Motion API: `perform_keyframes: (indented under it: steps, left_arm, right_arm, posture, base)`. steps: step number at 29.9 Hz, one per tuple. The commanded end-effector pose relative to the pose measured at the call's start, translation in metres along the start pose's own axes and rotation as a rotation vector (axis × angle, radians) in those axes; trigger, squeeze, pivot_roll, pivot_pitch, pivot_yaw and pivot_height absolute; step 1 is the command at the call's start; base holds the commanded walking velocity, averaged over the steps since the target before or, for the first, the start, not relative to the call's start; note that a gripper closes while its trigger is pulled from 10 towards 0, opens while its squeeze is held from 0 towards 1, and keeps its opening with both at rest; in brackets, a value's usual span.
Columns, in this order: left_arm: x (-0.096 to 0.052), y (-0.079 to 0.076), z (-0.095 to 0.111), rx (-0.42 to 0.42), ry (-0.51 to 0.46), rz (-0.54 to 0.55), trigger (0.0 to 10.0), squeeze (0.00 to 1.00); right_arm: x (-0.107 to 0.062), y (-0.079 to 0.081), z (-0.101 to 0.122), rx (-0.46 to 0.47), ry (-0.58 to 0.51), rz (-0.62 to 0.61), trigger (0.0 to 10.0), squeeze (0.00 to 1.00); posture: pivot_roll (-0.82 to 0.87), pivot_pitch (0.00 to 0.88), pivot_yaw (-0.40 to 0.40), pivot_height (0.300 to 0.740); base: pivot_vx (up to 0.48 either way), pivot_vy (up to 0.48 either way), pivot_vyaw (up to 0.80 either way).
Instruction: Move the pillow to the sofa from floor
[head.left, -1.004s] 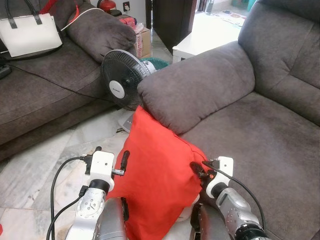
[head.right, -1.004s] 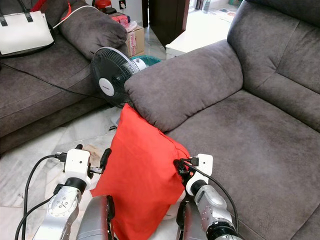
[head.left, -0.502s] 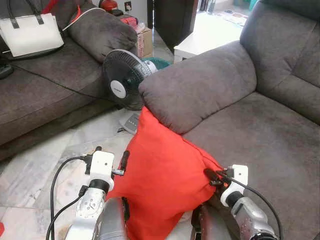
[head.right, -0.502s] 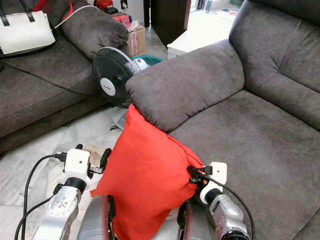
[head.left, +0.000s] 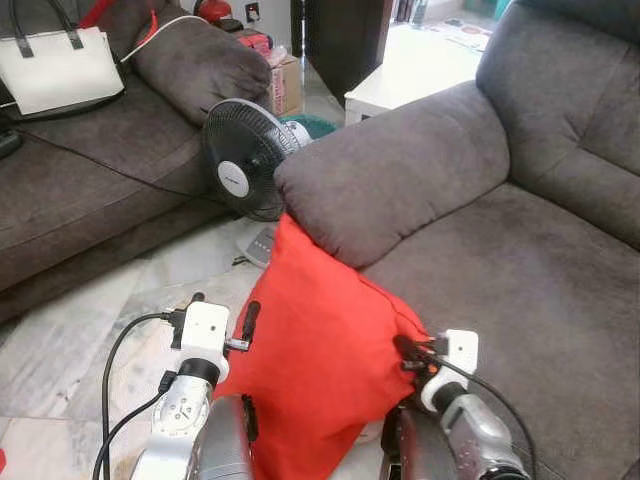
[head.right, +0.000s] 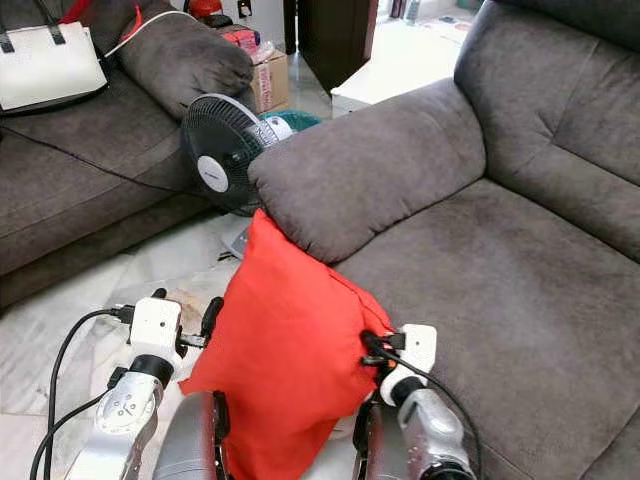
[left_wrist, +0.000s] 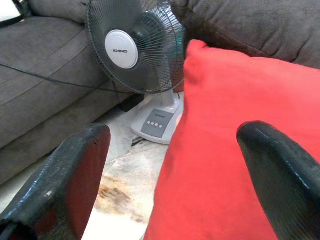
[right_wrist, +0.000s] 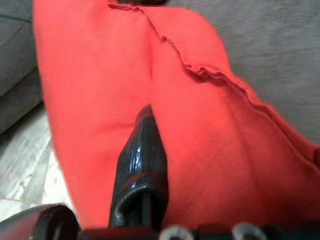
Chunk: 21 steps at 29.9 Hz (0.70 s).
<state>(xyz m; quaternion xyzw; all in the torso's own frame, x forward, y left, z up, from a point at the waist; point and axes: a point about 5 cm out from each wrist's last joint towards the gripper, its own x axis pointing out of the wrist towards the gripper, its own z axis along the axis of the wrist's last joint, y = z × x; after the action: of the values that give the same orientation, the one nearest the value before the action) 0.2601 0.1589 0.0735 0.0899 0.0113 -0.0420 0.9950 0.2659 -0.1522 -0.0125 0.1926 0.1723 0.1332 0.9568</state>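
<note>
Pillow (head.left: 320, 350): a red, cloth-covered cushion standing on edge between the robot's two arms, its top corner leaning against the front of the grey sofa (head.left: 520, 260) arm, its lower end hidden behind the arms, so whether it rests on the floor (head.left: 80, 350) cannot be told. It looks light and soft; the fabric creases and bulges where it is pressed, so it will sag and fold rather than hold its shape, and the loose cover may slide over the filling.

The right gripper (right_wrist: 145, 165) is pressed into the pillow's right edge near the seam, one black finger sunk in the cloth; whether it is pinching the cloth I cannot tell. The left gripper (left_wrist: 170, 170) hangs spread wide at the pillow's left edge, with the red edge between its two fingers, not yet clenched.

A table fan (head.left: 245, 170) stands on the floor just behind the pillow. Best hold, I judge: both side edges, squeezed deep enough to catch the filling.
</note>
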Motion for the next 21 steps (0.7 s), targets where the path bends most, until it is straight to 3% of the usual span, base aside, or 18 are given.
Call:
perform_keyframes:
  steps: [1,5,6,15,21]
  left_arm:
    - [0.0,-0.001,0.004,-0.003,-0.015,-0.008,10.0,0.0]
    - [0.001,-0.003,0.005,-0.01,-0.028,-0.012,10.0,0.0]
    - [0.001,-0.003,0.006,-0.013,-0.034,-0.011,10.0,0.0]
    - [0.003,-0.001,0.012,-0.013,-0.068,-0.003,10.0,0.0]
    - [0.005,-0.002,0.013,-0.018,-0.075,-0.01,10.0,0.0]
  right_arm:
    - [0.005,0.005,0.006,-0.034,-0.015,0.018,0.0,0.0]
    - [0.011,0.017,0.016,-0.059,-0.075,0.048,0.0,0.0]
    - [0.011,0.018,0.019,-0.086,-0.094,0.047,10.0,0.0]
    - [0.0,0.016,0.052,-0.128,-0.273,-0.003,10.0,0.0]
    - [-0.003,0.02,0.055,-0.127,-0.281,-0.009,10.0,0.0]
  posture:
    - [0.15,0.083,-0.03,0.561]
    - [0.15,0.081,-0.031,0.561]
    - [0.15,0.079,-0.03,0.561]
    - [0.14,0.068,-0.022,0.561]
    - [0.14,0.062,-0.016,0.561]
  base:
    - [0.0,0.0,0.0]
    - [0.0,0.0,0.0]
    - [0.0,0.0,0.0]
    - [0.0,0.0,0.0]
    - [0.0,0.0,0.0]
